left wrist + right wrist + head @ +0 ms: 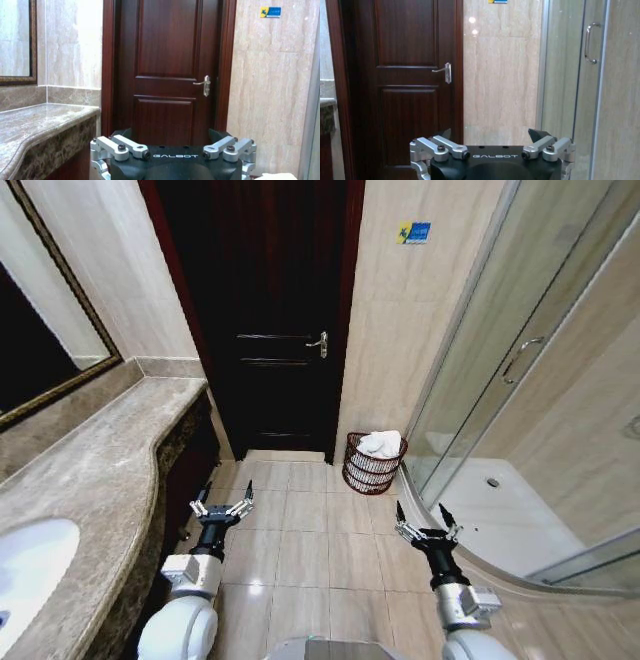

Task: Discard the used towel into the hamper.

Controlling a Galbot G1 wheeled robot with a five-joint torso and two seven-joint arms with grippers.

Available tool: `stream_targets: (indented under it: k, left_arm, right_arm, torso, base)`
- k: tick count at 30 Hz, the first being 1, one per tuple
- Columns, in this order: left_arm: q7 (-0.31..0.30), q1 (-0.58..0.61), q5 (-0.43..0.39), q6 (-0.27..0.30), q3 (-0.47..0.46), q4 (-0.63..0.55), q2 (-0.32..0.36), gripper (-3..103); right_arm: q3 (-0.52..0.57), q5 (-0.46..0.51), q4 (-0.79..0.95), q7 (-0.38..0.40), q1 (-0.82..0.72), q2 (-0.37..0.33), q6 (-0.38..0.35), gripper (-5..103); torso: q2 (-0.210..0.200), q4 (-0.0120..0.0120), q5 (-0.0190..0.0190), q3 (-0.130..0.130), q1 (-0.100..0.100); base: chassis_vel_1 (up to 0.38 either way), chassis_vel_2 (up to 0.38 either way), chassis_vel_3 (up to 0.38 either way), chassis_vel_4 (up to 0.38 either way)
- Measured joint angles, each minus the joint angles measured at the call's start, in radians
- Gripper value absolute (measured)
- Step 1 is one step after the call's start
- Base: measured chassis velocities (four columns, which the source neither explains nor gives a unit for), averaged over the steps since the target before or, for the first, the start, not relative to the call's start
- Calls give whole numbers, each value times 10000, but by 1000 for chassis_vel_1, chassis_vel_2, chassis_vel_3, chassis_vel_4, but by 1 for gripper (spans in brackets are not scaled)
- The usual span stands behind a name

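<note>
Head view, towel [380, 443] in hamper [372, 470] by door, well beyond both empty hands, left hand [222, 502] and right hand [426, 520] spread apart

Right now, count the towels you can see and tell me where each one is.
1. A white towel lies bunched in the top of the hamper, which stands on the floor by the wall between the door and the shower enclosure. More could be hidden beneath it.

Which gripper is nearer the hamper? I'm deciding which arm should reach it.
Right. The right gripper hangs open just short of the hamper, slightly to its right; the left gripper, also open, sits farther off by the counter.
</note>
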Motion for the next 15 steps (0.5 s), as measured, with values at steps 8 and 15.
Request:
stream_targets:
  k: [8, 15]
  left_arm:
    - [0, 0, 0, 0, 0, 0, 0, 100]
    - [0, -1, 0, 0, 0, 0, 0, 100]
  right_arm:
    - [0, 0, 0, 0, 0, 0, 0, 100]
    - [0, 0, 0, 0, 0, 0, 0, 100]
  torso:
    - [0, 0, 0, 0, 0]
    - [0, 0, 0, 0, 0]
  base:
    - [0, 0, 0, 0]
    - [0, 0, 0, 0]
